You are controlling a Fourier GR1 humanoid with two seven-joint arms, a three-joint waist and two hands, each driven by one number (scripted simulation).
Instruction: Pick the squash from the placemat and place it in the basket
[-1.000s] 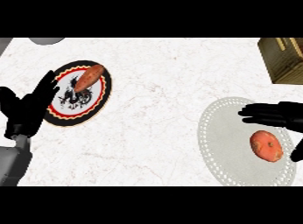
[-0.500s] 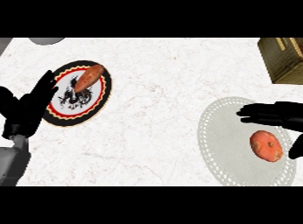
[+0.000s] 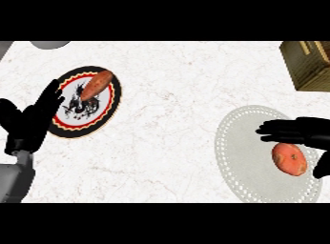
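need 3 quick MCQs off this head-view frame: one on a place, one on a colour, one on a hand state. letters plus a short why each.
1. Where does the squash lie?
A. on the white placemat
B. in the basket
C. on the dark plate

2. What colour is the rim of the plate at the left?
A. green
B. black with a red ring
C. plain white

3. What is the right robot hand doing?
A. resting flat on the basket
B. closed round the squash
C. open, fingers arched over the squash

Key: 1 A, the squash sits on the lacy white mat. 2 B, a black edge with a red band inside it. 3 C, its fingers and thumb are spread with the squash visible between them.
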